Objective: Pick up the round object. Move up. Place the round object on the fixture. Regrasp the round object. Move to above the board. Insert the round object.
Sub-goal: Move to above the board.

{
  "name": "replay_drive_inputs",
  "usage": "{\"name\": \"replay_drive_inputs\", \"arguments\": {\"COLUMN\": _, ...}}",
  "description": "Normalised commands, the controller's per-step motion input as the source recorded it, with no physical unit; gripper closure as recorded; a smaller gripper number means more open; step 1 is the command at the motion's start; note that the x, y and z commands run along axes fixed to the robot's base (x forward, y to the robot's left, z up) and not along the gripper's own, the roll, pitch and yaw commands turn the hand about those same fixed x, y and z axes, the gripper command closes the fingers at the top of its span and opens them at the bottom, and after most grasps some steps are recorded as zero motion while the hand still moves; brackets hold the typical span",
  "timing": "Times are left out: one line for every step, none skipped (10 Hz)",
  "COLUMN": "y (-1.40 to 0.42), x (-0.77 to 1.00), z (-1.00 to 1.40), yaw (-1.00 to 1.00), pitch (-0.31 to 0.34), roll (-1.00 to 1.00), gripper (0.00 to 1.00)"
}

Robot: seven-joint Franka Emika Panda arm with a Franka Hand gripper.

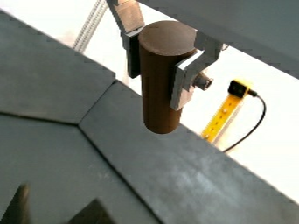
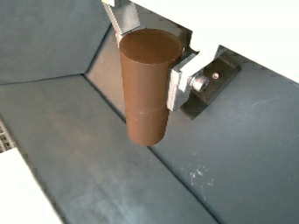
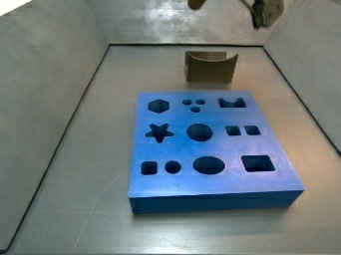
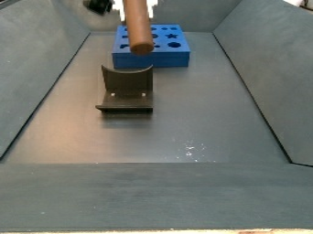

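My gripper [image 1: 158, 70] is shut on the round object [image 1: 162, 96], a brown cylinder peg that hangs upright between the silver fingers [image 1: 184, 83]. Both wrist views show this grip [image 2: 152, 66], held near the peg's upper end [image 2: 146, 96]. In a side view the peg [image 4: 137, 26] hangs in the air above the fixture [image 4: 126, 89], clear of it. The gripper itself is mostly cut off at the frame edge there. The fixture [image 3: 209, 66] stands empty on the floor beyond the blue board [image 3: 206, 144], which has many dark cut-out holes. The board also shows behind the fixture [image 4: 171, 46].
Grey sloping walls [image 3: 60, 90] ring the floor on all sides. A yellow device with a black cable [image 1: 233, 101] lies outside the wall. The peg's lower end shows at the edge of a side view [image 3: 265, 10].
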Motion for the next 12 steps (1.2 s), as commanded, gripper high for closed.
{"name": "replay_drive_inputs", "arguments": {"y": 0.05, "x": -0.12, "z": 1.0, "yaw": 0.02, "pitch": 0.021, "roll": -0.09, "gripper": 1.0}}
{"name": "replay_drive_inputs", "arguments": {"y": 0.05, "x": -0.12, "z": 1.0, "yaw": 0.02, "pitch": 0.025, "roll": -0.09, "gripper": 1.0}}
{"name": "replay_drive_inputs", "arguments": {"y": 0.05, "x": -0.12, "z": 1.0, "yaw": 0.01, "pitch": 0.032, "roll": -0.09, "gripper": 1.0}}
{"name": "replay_drive_inputs", "arguments": {"y": 0.04, "x": -0.12, "z": 1.0, "yaw": 0.01, "pitch": 0.038, "roll": -0.1, "gripper": 1.0}}
{"name": "replay_drive_inputs", "arguments": {"y": 0.04, "x": -0.12, "z": 1.0, "yaw": 0.01, "pitch": 0.044, "roll": -0.09, "gripper": 1.0}}
{"name": "replay_drive_inputs", "arguments": {"y": 0.04, "x": -0.11, "z": 1.0, "yaw": 0.01, "pitch": 0.049, "roll": -0.1, "gripper": 1.0}}
{"name": "replay_drive_inputs", "arguments": {"y": 0.04, "x": -0.11, "z": 1.0, "yaw": 0.01, "pitch": 0.055, "roll": -0.09, "gripper": 1.0}}
{"name": "replay_drive_inputs", "arguments": {"y": 0.03, "x": -0.11, "z": 1.0, "yaw": 0.01, "pitch": 0.06, "roll": -0.1, "gripper": 1.0}}
{"name": "replay_drive_inputs", "arguments": {"y": 0.03, "x": -0.1, "z": 1.0, "yaw": 0.02, "pitch": 0.071, "roll": -0.1, "gripper": 1.0}}
{"name": "replay_drive_inputs", "arguments": {"y": 0.03, "x": -0.1, "z": 1.0, "yaw": 0.02, "pitch": 0.081, "roll": -0.11, "gripper": 1.0}}
{"name": "replay_drive_inputs", "arguments": {"y": 0.02, "x": -0.09, "z": 1.0, "yaw": 0.03, "pitch": 0.1, "roll": -0.11, "gripper": 1.0}}
{"name": "replay_drive_inputs", "arguments": {"y": 0.02, "x": -0.08, "z": 1.0, "yaw": 0.03, "pitch": 0.115, "roll": -0.11, "gripper": 1.0}}
